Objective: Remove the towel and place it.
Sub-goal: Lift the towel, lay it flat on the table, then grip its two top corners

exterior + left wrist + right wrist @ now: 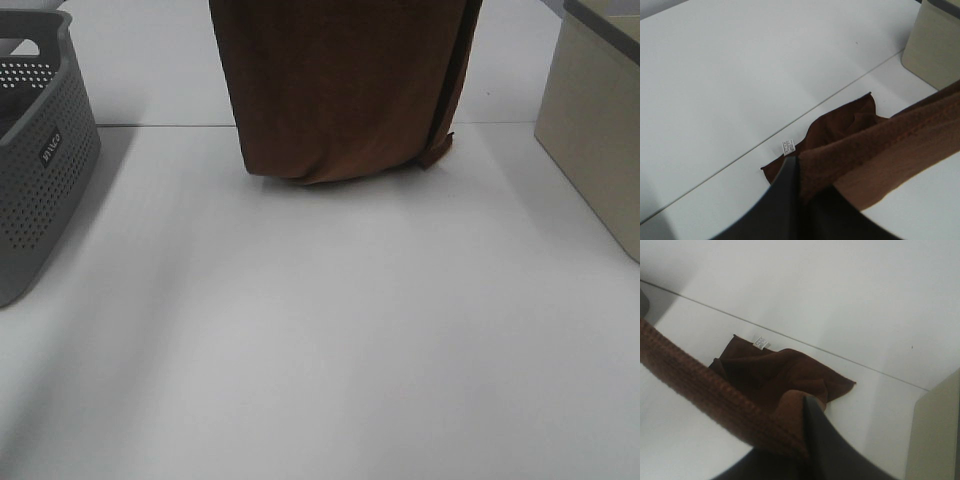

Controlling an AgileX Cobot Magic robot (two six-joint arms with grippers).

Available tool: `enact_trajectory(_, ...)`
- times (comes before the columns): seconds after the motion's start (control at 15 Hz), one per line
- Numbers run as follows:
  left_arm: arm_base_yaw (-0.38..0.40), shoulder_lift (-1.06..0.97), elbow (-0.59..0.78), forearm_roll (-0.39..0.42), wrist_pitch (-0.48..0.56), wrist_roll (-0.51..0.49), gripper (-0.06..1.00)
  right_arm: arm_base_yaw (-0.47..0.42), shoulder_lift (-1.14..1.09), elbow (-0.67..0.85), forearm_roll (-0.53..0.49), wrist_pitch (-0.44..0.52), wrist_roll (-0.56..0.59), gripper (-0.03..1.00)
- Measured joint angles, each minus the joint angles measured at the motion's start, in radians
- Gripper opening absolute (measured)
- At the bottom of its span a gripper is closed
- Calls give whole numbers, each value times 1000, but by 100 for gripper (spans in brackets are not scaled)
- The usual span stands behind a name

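Observation:
The dark brown towel (340, 90) hangs down from above the top edge of the exterior view, and its lower end rests bunched on the white table (320, 330) at the back middle. Neither gripper shows in that view. In the left wrist view my left gripper (799, 181) is shut on the towel's upper edge (880, 145), with the white tag (788, 146) on the heap below. In the right wrist view my right gripper (807, 437) is shut on the other end of that edge (715, 390), above the heap and the tag (760, 342).
A grey perforated basket (40, 160) stands at the left edge of the table. A beige box (600, 130) stands at the right edge and also shows in the left wrist view (932, 45) and the right wrist view (935, 435).

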Motion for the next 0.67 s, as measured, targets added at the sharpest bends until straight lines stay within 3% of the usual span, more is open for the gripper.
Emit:
enact_trajectory(0.07, -7, -42, 75, 0, 0, 29, 0, 0, -43, 82, -3, 0, -1, 1)
enact_trajectory(0.13, -37, -143, 246, 0, 2, 99, 0, 0, -126, 254, -45, 0, -2, 1)
enact_trajectory(0.2, -45, -166, 283, 0, 2, 111, 0, 0, -148, 296, -62, 0, -5, 1)
enact_trajectory(0.47, -102, -369, 647, 34, 0, 174, 0, 0, -335, 525, -131, 0, -16, 1)
enact_trajectory(0.67, -108, -503, 866, -26, -8, 199, 0, 9, -474, 660, -135, -1, -20, 1)
